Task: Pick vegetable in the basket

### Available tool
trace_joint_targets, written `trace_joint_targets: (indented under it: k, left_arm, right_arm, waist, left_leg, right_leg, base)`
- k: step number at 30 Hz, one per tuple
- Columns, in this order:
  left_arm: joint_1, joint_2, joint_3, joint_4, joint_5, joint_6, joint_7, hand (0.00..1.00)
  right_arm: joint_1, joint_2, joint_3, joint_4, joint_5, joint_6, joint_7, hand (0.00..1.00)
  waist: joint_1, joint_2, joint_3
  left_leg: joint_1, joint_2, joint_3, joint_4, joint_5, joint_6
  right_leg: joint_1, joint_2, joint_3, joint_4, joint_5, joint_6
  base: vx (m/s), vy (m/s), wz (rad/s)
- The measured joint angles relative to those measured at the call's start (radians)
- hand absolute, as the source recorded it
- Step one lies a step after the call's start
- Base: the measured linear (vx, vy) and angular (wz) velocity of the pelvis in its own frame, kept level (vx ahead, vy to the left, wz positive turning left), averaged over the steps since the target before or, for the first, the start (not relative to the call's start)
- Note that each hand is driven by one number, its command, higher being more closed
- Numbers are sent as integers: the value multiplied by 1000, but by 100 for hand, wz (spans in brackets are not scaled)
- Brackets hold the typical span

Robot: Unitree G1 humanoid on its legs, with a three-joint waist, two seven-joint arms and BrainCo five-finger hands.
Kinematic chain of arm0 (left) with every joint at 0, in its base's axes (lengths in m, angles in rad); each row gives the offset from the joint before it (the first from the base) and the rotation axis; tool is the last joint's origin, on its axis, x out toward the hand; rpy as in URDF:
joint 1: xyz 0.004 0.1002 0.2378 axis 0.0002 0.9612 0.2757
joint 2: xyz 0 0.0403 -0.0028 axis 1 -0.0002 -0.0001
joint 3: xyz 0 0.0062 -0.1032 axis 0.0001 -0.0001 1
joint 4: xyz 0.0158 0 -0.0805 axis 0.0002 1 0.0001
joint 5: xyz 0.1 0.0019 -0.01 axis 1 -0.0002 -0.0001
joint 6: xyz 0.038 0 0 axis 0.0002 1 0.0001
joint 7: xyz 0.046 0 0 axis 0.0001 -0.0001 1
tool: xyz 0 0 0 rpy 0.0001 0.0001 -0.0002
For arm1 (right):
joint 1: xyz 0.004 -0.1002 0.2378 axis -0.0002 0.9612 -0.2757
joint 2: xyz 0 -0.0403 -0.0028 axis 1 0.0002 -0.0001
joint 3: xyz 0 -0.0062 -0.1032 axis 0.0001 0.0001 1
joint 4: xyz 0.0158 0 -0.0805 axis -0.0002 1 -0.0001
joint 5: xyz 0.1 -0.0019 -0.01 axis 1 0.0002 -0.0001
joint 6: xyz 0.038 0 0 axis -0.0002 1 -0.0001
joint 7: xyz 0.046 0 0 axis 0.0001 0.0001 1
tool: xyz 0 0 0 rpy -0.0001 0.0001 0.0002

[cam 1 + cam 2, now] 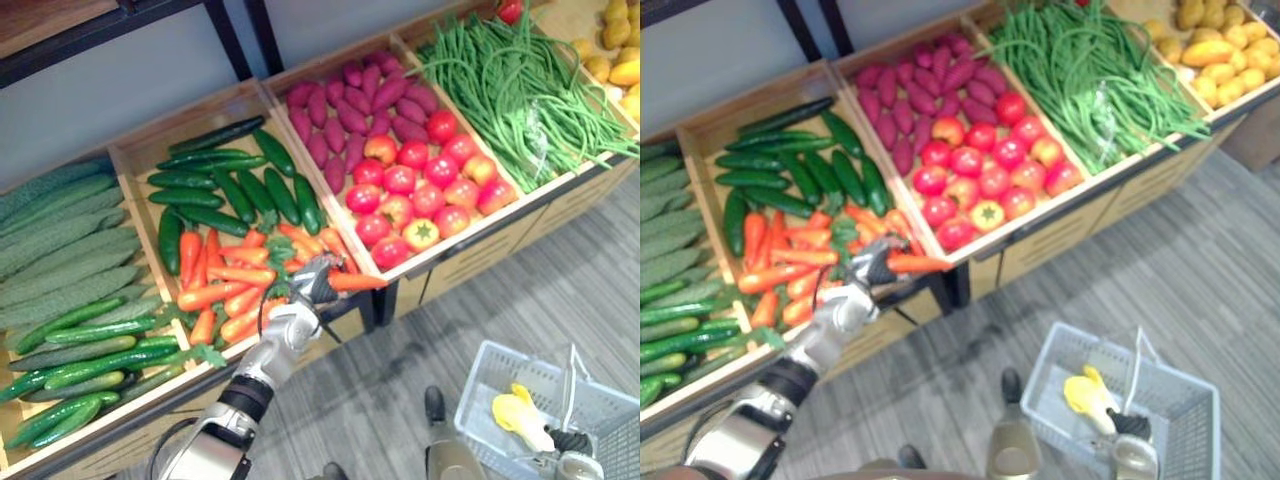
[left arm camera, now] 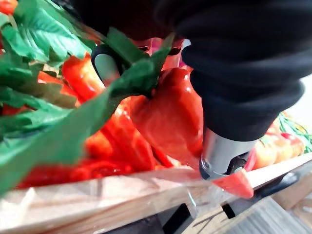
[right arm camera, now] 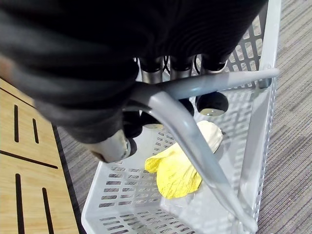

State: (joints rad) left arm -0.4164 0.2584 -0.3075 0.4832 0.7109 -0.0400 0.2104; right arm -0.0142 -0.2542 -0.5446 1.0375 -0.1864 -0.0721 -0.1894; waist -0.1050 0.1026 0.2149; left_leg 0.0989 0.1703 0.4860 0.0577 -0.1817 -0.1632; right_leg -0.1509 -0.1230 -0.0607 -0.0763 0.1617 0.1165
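Though leaf-veiled, carrot (image 1: 360, 282) seemingly in hand (image 1: 311, 287).

basket (image 3: 263, 127) top open | handle (image 3: 219, 82) across mid | yellow item (image 3: 175, 173) at btm

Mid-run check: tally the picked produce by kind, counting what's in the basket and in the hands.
Yellow vegetable, in the basket: 1
Carrot, in the left hand: 1
Total: 2
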Motion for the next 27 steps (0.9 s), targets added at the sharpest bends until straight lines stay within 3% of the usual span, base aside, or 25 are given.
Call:
trace_joint_targets:
  k: [13,19,27]
  left_arm:
    - [91,12,83,-65,1,4,4,100]
    - [93,18,115,-64,2,6,4,100]
    - [93,29,137,-82,2,6,20,100]
  right_arm:
    - [17,5,15,0,-8,1,5,100]
    - [19,19,42,0,-10,0,5,100]
    - [23,20,41,0,-10,0,4,100]
  waist:
    - [11,-20,-9]
    - [12,-49,-26]
    - [10,-50,-31]
  left_leg:
    - [6,4,-14,13,0,0]
    - [4,2,-9,13,0,0]
    - [5,0,-9,12,0,0]
  right_leg:
    - [13,-2,-12,0,0,0]
    - [6,-1,-9,0,0,0]
    - [5,-3,-8,0,0,0]
  base:
    - [-42,-48,3]
    - [-21,-39,-3]
    - [-19,-29,-1]
